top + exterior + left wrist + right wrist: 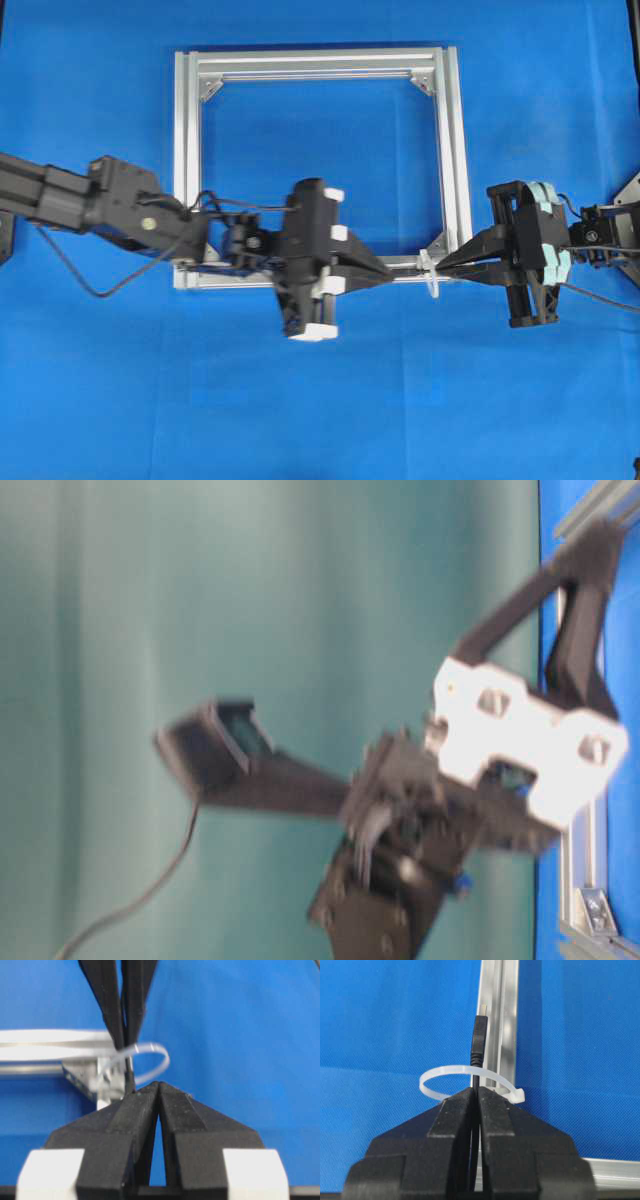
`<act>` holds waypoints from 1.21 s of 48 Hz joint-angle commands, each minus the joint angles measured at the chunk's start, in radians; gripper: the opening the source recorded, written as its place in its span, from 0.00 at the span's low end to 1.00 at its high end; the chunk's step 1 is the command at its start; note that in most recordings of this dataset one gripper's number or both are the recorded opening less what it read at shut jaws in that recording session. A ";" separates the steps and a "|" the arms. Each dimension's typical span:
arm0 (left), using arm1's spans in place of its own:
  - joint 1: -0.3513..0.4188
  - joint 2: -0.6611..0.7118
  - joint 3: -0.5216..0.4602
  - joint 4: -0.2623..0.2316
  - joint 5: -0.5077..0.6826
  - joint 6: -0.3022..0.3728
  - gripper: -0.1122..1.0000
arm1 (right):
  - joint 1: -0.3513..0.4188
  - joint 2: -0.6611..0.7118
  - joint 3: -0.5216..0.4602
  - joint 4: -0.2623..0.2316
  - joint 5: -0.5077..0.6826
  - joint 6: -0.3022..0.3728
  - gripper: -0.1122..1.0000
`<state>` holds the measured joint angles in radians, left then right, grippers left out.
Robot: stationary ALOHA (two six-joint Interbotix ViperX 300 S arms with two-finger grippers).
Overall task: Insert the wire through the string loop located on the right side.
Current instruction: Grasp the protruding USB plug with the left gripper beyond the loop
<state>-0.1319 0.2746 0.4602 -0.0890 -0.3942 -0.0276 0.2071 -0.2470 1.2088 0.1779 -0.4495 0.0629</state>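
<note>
We judged that the right claw [476,1091], clamped shut on the wire [478,1040] whose plug stood through the string loop [470,1079] at the frame's [452,150] front right corner, might drag it back out, while the left claw [159,1085] was shut, apparently on nothing.
</note>
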 commanded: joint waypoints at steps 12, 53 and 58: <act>0.011 0.037 -0.130 0.003 0.086 0.002 0.10 | -0.002 -0.003 -0.018 0.002 -0.006 0.000 0.07; 0.014 0.044 -0.118 0.003 0.091 -0.003 0.90 | -0.002 -0.003 -0.018 0.002 -0.005 0.000 0.07; 0.014 0.075 -0.120 0.003 0.084 -0.005 0.91 | -0.002 -0.003 -0.018 0.002 -0.005 0.000 0.07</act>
<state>-0.1212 0.3451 0.3543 -0.0890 -0.3022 -0.0291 0.2071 -0.2454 1.2072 0.1779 -0.4495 0.0629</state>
